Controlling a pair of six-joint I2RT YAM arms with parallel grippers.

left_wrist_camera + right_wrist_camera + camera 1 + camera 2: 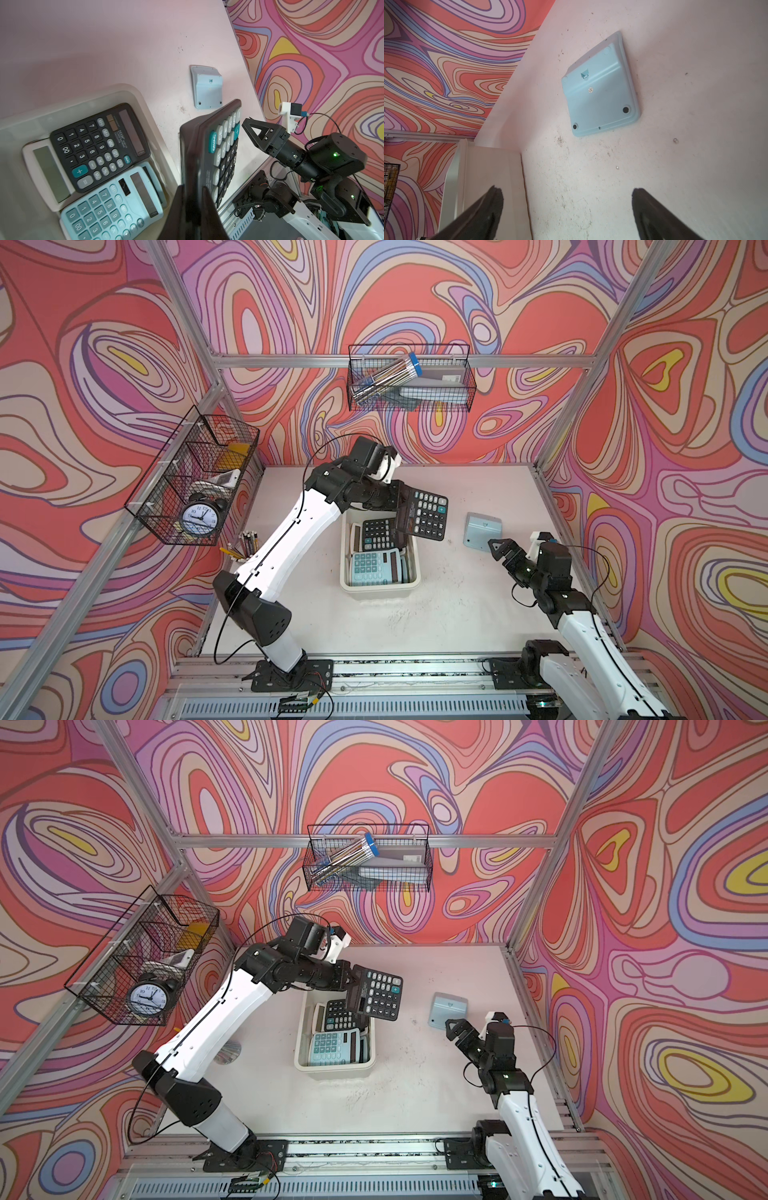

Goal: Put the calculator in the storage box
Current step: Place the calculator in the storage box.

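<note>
Left gripper: black fingers clamped on the short edge of a black hard-plastic calculator. It is rectangular, with rounded grey and black keys and teal ON/AC and plus keys. It is held off the counter, tilted on edge, and is not in the box. In both top views it overlaps the box's far corner.

Just below the left gripper is the storage box, a smooth cream-white plastic tub with rounded corners and a flared rim. Inside, lying keys-up, are a second black calculator and a pale blue calculator with blue-grey keys. Both lie over a cream-white calculator with a grey display.

Right gripper: fingers spread wide, nothing between them, above the counter. Just ahead of it a face-down pale blue calculator lies flat, showing a moulded plastic back, two black rubber feet and a small round sticker.

The counter is pale pinkish-white and matte, scuffed with dark specks.

Well away from both grippers, a black wire basket on the side wall holds a round black alarm clock. A back-wall wire basket holds a clear blue-capped tube of pencils.
</note>
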